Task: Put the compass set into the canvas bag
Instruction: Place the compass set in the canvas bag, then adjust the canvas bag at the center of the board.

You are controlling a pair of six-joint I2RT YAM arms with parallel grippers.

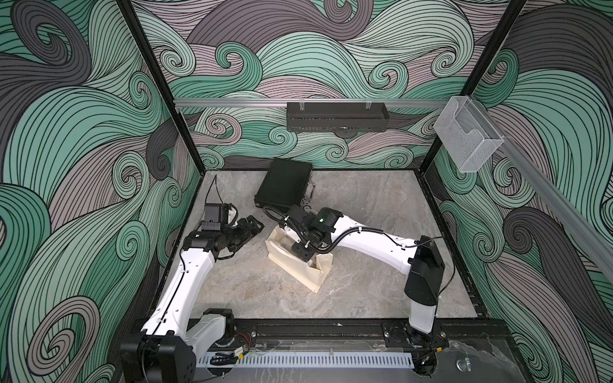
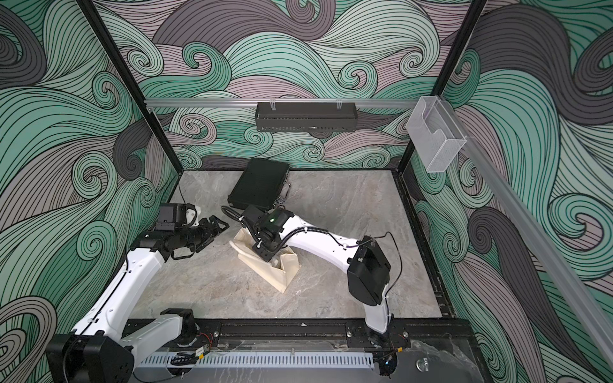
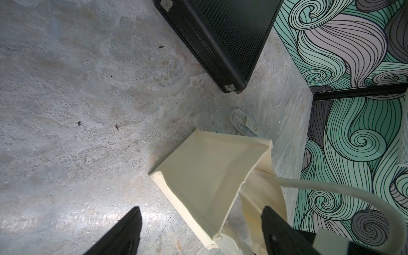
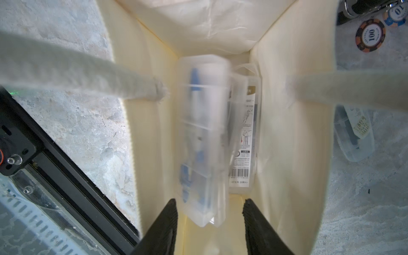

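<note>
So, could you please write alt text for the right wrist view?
Looking down into the open canvas bag, a blurred clear compass set lies between the parted fingers of the right gripper, beside another labelled case. Poker chips lie outside on the table.

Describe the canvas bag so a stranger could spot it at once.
On the grey stone-look table, look mid-table, under the right arm's tool. There sits the canvas bag, a cream fabric tote. Its pale soft cloth and white loop handles set it apart from the black hard briefcase behind it.
</note>
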